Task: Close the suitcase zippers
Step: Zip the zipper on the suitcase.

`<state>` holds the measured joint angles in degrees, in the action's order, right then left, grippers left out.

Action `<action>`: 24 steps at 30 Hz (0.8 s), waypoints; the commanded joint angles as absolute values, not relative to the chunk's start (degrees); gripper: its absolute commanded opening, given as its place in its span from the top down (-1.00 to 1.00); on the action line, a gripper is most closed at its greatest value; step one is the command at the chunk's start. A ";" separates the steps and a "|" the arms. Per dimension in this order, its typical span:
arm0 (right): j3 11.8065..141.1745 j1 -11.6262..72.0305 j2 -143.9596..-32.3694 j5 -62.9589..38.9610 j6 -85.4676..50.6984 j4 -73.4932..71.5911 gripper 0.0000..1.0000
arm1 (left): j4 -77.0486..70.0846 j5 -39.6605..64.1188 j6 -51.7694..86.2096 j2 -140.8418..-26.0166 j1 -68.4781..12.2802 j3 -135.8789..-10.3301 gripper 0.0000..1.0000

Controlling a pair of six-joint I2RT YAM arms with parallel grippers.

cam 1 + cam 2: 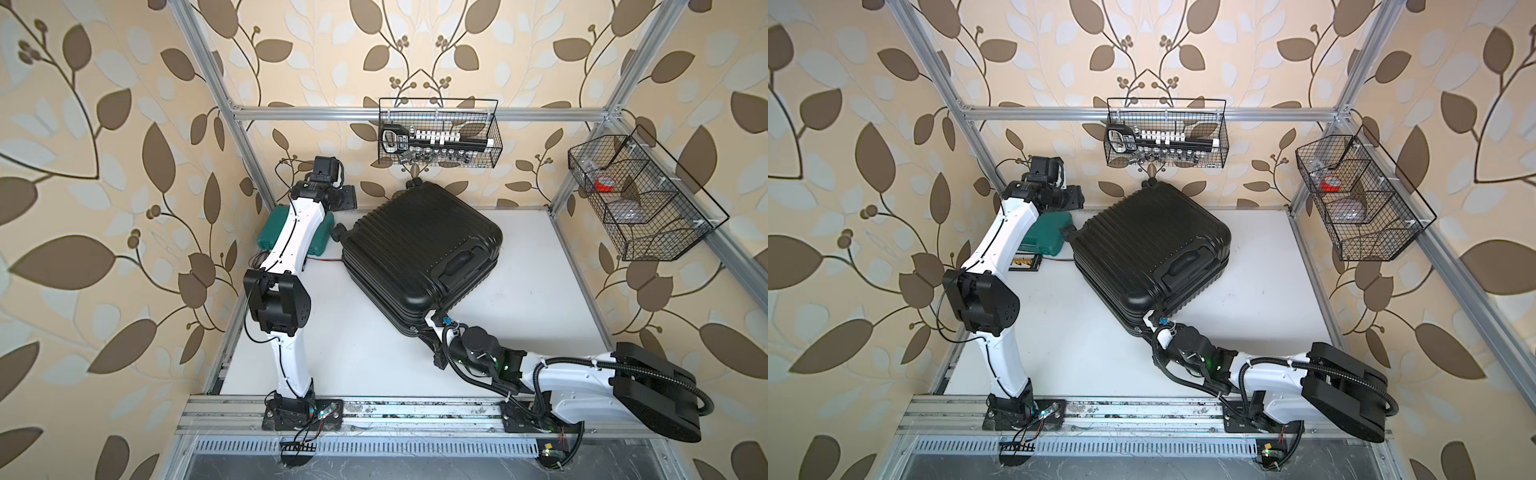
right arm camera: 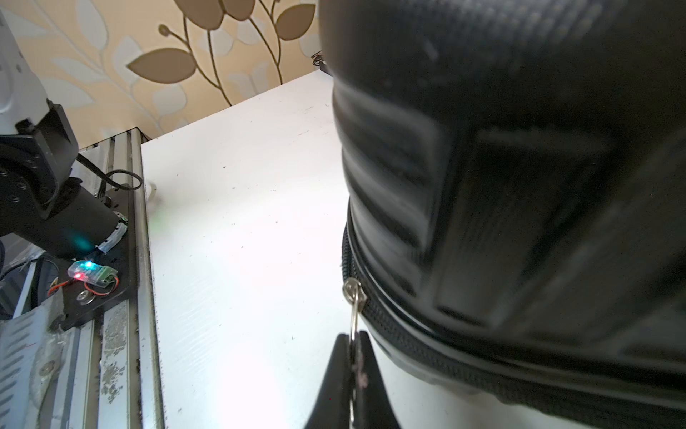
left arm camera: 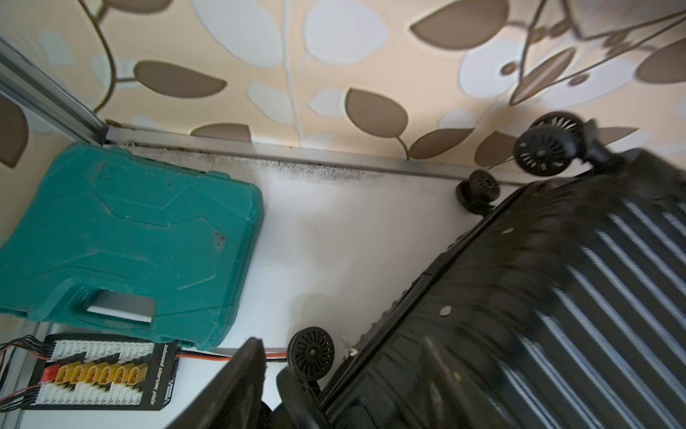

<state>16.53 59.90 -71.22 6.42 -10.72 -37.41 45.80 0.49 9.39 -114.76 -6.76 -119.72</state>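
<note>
**Suitcase [image 1: 419, 245], large black ribbed hard shell: zipping at the near corner**

It lies flat and skewed mid-bench [image 1: 353, 345], small black wheels [image 3: 312, 353] toward the back left corner. Your right gripper [image 2: 352, 345] is clamped on the small silver metal pull [image 2: 352, 301] of the thin black zipper track [image 2: 427, 345]. Left gripper [image 3: 341, 341] stands part-open astride the wheel end, gripping nothing visible. Draw along the seam, not outward, and brace the shell with the left.

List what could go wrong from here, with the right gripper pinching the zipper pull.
1. The right gripper pinches only the tip of the thin metal zipper pull; it may slip out as the track bends around the corner.
2. The left gripper stands open by a wheel, so the suitcase looks unbraced and could slide with the tug.
3. That wheel sits near a red-black wire; a slide might snag it.
</note>
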 commanded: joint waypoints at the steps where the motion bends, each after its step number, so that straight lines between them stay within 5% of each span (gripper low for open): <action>1: 17.67 59.71 -70.27 9.97 -11.06 -36.06 1.00 | 50.62 1.13 8.05 -117.09 -6.77 -123.17 -0.22; 15: 16.92 58.71 -64.21 16.50 -11.16 -29.54 1.00 | 66.37 3.76 2.77 -119.43 -6.86 -123.01 -0.01; 24: 14.91 53.97 -57.52 19.06 -14.47 -23.37 1.00 | 67.16 10.11 2.46 -108.11 -6.86 -105.76 0.03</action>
